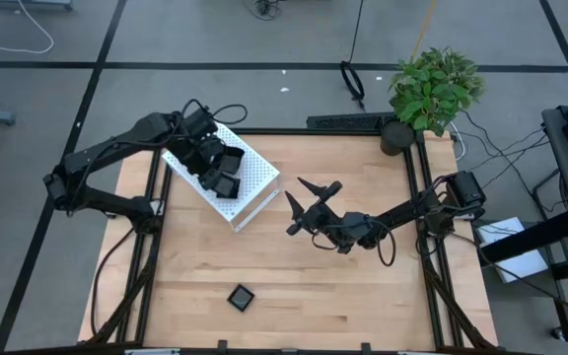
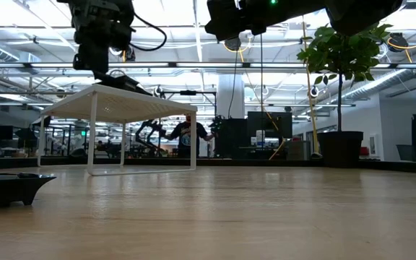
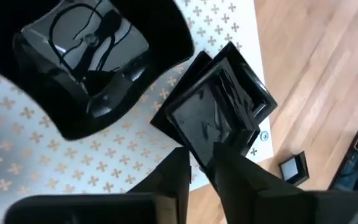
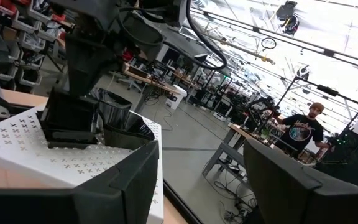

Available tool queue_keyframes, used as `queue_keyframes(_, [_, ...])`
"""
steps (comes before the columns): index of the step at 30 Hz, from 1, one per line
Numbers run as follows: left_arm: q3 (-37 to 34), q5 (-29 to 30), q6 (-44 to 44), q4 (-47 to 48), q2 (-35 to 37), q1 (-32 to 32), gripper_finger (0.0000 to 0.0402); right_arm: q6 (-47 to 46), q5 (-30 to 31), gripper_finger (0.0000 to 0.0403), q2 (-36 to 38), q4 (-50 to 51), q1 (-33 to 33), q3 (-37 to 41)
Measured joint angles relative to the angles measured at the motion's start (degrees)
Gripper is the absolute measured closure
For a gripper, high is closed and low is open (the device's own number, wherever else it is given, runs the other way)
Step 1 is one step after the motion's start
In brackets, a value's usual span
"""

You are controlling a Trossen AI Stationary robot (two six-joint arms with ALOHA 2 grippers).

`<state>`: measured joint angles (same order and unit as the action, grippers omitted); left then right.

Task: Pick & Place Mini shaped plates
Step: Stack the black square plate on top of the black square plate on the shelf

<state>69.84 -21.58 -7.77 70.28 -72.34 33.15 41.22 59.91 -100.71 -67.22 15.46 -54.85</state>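
Overhead, the left arm folds over the white perforated box [image 1: 233, 174], its left gripper [image 3: 199, 167] narrowly parted around the square plates [image 3: 219, 109]' edge. Mid-table, the right gripper [image 1: 309, 197] is partly open, empty. 1 plate [image 1: 241, 296] lies near the front edge.

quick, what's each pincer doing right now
left pincer: over the white perforated box, at a square black plate; grip cannot be told
right pincer: open, empty

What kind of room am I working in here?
Probably an open-plan robotics lab or workshop: exposed ceiling trusses, rows of benches with monitors, and a person standing at another station behind the wooden table.
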Motion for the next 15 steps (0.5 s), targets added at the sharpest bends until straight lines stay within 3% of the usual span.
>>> queue_keyframes(9, [0.00, 0.87, -1.44, -2.84, 0.00, -2.24, 0.0286, -0.01, -0.01, 0.0181, 0.00, 0.00, 0.01, 0.00])
queue_keyframes(15, [0.00, 0.92, 1.13, -2.60, 0.00, -2.60, 0.0278, -0.01, -0.01, 0.0181, 0.00, 0.00, 0.00, 0.00])
